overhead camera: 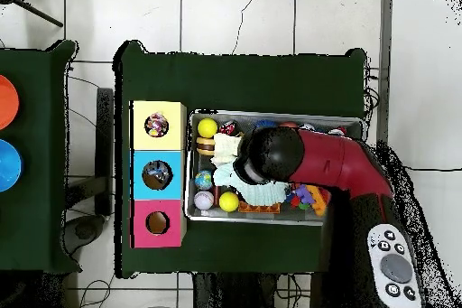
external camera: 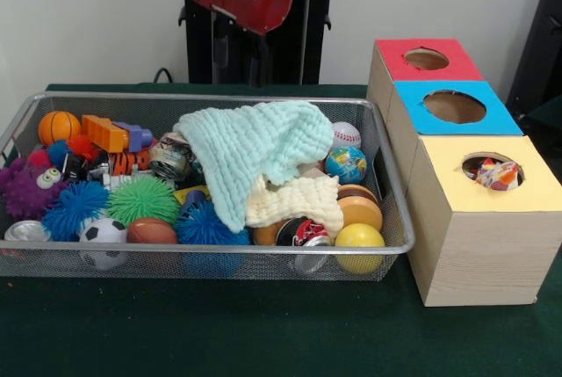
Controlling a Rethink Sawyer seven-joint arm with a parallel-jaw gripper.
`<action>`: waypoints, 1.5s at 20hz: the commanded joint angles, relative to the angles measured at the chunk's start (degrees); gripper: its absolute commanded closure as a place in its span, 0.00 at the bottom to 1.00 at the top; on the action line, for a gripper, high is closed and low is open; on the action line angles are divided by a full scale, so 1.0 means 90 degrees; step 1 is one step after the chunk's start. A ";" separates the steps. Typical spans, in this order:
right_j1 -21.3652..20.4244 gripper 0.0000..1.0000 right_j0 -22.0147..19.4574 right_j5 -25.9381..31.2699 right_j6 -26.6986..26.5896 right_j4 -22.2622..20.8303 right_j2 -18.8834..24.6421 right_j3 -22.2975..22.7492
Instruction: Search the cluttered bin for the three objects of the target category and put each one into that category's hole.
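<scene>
1. Sitting on the green table (external camera: 263, 333): wire mesh bin (external camera: 211, 264) at left, w/ 3 hole boxes in a row just to its right in front view.
2. Lying across bin's middle: mint knitted cloth (external camera: 250, 144), draped over a cream cloth (external camera: 294, 201).
3. Crowding the left half: mini basketball (external camera: 59, 126), orange toy block (external camera: 105, 133), purple fuzzy toy w/ googly eyes (external camera: 26, 188), blue spiky ball (external camera: 75, 208), green spiky ball (external camera: 143, 199), soccer ball (external camera: 104, 235), small football (external camera: 152, 231).
4. Resting at the right end: baseball (external camera: 346, 134) far, globe ball (external camera: 346, 164) nearer, yellow ball (external camera: 359, 241) at near right corner.
5. Boxes running far to near: red box (external camera: 425, 60), blue box (external camera: 452, 107), yellow box (external camera: 496, 175); yellow box's hole showing a multicolored item (external camera: 496, 175) inside.
6. Hovering above bin's middle in overhead view: red arm (overhead camera: 338, 164), hiding the gripper; open or closed — can't tell.
</scene>
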 commanded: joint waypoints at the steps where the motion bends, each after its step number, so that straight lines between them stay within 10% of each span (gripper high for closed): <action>1: 0.0643 0.00 -0.0212 0.0012 -0.0804 -0.0560 0.0292 -0.0499; 30: 0.1678 0.00 -0.0846 -0.0329 -0.1368 -0.1257 0.0919 -0.0969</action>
